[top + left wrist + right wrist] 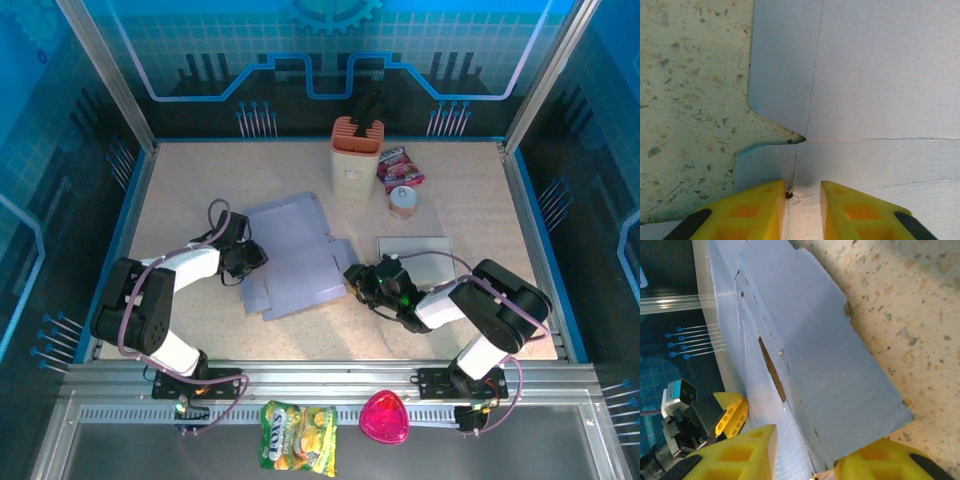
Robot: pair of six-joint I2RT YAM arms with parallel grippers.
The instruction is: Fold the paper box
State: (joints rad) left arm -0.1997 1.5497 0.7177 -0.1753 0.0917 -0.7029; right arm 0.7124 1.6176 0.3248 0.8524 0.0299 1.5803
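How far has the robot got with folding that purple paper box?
Barely started. Done: one long panel at the right of the paper box looks raised off the table. Now: the left gripper is part open over the left edge by a crease; the right gripper straddles the raised panel. Left: most of the sheet lies flat, so nearly all folds remain.

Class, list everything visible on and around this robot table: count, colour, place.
paper box: 1, lavender, flattened, table centre
holder: 1, orange and cream, back of table
snack packet: 1, red, right of the holder
small cup: 1, tan, in front of the packet
flat sheet: 1, grey, right of the box
snack bag: 1, yellow-green, near rail
heart-shaped item: 1, pink, near rail
table: 1, speckled beige
left gripper: 1, yellow fingers, box's left edge
right gripper: 1, yellow fingers, box's right edge
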